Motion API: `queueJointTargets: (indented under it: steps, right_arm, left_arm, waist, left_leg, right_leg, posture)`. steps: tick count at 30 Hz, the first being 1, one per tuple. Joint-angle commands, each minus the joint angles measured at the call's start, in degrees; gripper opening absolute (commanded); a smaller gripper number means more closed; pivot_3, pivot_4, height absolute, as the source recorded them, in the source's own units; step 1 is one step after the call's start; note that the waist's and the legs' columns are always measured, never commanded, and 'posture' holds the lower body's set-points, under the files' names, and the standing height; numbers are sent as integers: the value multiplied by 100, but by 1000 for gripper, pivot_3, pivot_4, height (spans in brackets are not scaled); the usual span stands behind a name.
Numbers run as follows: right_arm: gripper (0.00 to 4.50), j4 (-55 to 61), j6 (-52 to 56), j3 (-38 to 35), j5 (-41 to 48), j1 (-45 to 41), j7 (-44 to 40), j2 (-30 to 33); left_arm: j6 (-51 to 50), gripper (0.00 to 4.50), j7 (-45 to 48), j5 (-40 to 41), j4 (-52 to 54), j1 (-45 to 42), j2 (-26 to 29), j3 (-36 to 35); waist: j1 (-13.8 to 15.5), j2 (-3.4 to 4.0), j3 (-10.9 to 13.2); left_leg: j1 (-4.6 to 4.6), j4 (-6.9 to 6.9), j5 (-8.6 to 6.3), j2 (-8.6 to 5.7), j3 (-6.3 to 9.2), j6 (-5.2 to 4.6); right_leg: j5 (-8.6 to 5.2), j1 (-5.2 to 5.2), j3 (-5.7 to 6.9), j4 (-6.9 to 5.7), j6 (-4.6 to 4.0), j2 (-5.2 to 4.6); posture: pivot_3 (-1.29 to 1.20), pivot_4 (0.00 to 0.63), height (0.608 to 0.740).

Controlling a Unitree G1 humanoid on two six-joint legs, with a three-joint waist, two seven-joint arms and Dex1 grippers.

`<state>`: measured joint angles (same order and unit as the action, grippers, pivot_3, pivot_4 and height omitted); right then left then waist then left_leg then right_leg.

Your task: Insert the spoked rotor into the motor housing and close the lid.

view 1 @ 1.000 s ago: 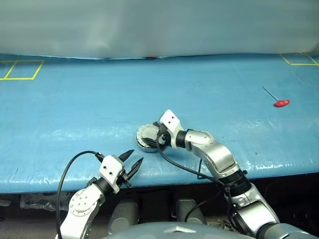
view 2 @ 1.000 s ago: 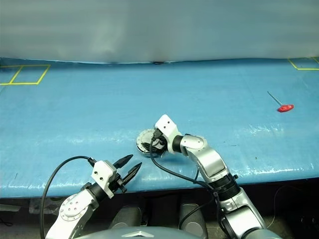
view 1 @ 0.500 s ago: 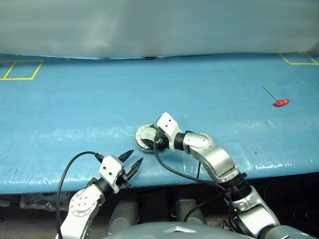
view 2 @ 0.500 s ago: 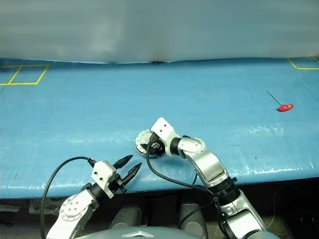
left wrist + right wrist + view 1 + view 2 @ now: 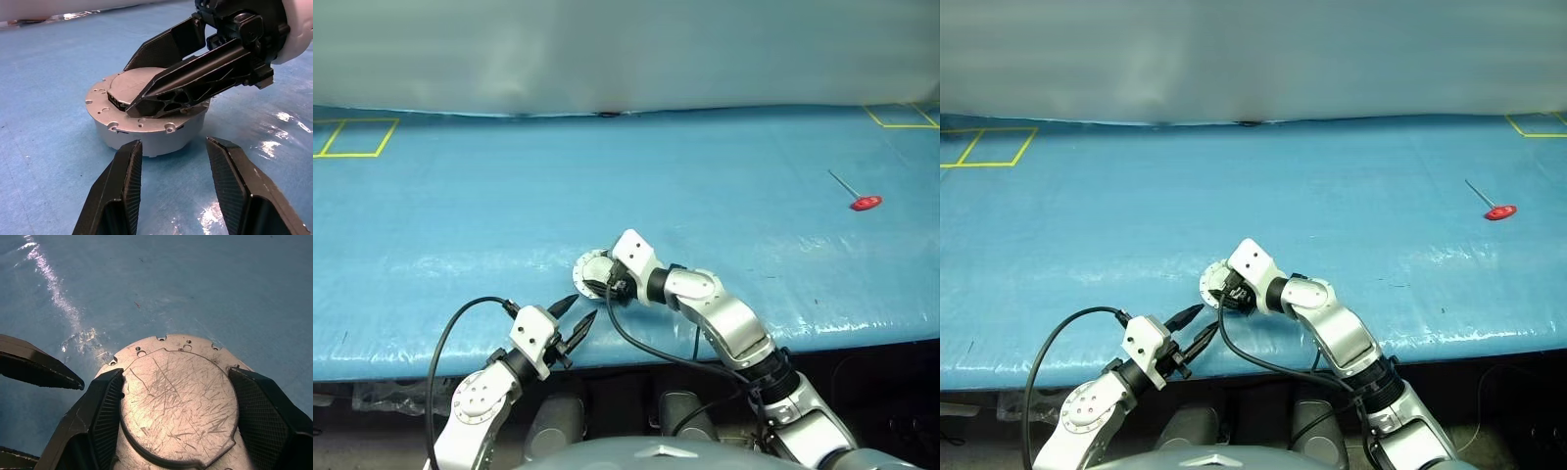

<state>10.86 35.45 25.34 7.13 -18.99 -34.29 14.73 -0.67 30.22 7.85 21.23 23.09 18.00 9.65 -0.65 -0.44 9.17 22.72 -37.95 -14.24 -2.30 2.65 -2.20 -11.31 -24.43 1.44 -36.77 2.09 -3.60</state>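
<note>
The motor housing [image 5: 586, 265], a round silver-grey part, stands on the blue table near its front edge. A flat, scratched silver face [image 5: 178, 401] is on top, and I cannot tell whether that face is the lid. The spoked rotor is hidden. My right gripper [image 5: 603, 278] reaches in from the right and is shut on the housing, with one black finger [image 5: 105, 411] on each side of the raised top plate. My left gripper [image 5: 576, 311] stands open just in front of the housing [image 5: 146, 139], with nothing between its fingers [image 5: 124, 178].
A red-handled tool [image 5: 865, 203] lies far right on the blue table cover [image 5: 509, 206]. Yellow tape squares mark the back left [image 5: 357, 137] and back right [image 5: 901, 116] corners. The table's front edge [image 5: 411, 367] runs just below both grippers.
My right gripper has closed on the round part and shifted it slightly left and toward the front edge. The left gripper has stayed in place.
</note>
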Motion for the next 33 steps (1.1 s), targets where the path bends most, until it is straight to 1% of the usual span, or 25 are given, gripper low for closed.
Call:
queueJointTargets:
  steps: [1,6,11,19,33]
  right_arm:
    - [3056,-134,-48,94,50,-59,-378,152]
    - [3056,-244,-183,77,25,-272,-615,227]
    - [3056,-197,-85,46,73,-419,-682,146]
    - [3056,-222,94,157,34,-695,-902,163]
    - [3056,-613,169,147,10,-1302,-1328,304]
  left_arm:
    - [51,2248,41,86,65,-21,12,41]
    - [128,2248,9,63,57,-17,4,24]
    - [272,2248,-95,27,4,65,-43,-38]
    - [947,2248,-323,5,-385,307,-258,-155]
    - [1103,2248,-275,53,-664,322,-274,-115]
  waist:
    - [1,0,0]
    - [2,0,0]
    - [-3,0,0]
    - [-2,1,2]
    - [-2,3,3]
  left_leg:
    - [0,0,0,0,0,0]
    - [0,0,0,0,2,0]
    - [1,1,0,0,3,0]
    - [3,1,-1,2,5,0]
    - [4,0,0,2,8,0]
  right_leg:
    - [0,0,1,0,0,0]
    - [-1,1,7,0,-1,0]
    - [-1,3,7,0,-1,-2]
    - [-2,-2,9,0,-4,-7]
    - [-3,-6,19,-1,-5,-9]
  posture:
    - [0,150,740]
    - [0,150,740]
    - [0,150,740]
    - [0,150,740]
    - [0,150,740]
